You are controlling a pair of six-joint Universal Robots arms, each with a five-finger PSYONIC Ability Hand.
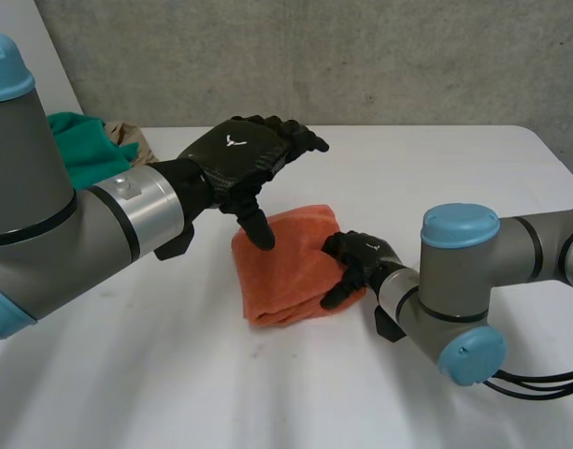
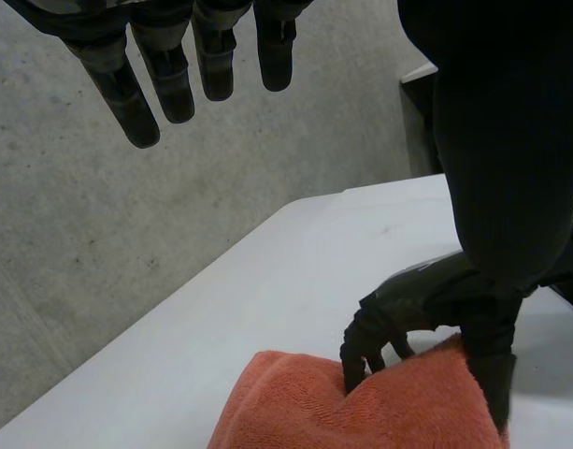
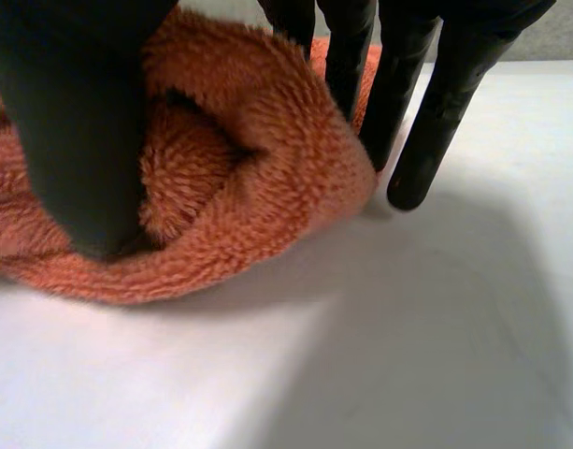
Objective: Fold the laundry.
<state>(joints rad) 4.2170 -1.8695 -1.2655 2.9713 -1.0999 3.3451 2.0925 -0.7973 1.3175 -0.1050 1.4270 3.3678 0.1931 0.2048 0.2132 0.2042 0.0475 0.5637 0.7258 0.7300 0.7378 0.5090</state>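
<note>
An orange towel (image 1: 286,271), folded into a thick pad, lies in the middle of the white table (image 1: 436,168). My left hand (image 1: 239,154) hovers over its far left part, fingers (image 2: 174,75) straight and open, thumb pointing down onto the towel (image 2: 361,412). My right hand (image 1: 361,257) sits at the towel's right edge with fingers curled over it. In the left wrist view, the right hand (image 2: 408,299) digs its fingertips into the cloth. Seen from the right wrist, the thumb (image 3: 71,122) presses the towel's (image 3: 249,187) fold against the fingers (image 3: 426,94) on its other side.
A green cloth (image 1: 85,145) and a tan one (image 1: 136,140) are heaped at the table's back left, behind my left arm. A concrete wall stands behind the table. Bare tabletop stretches in front of and to the right of the towel.
</note>
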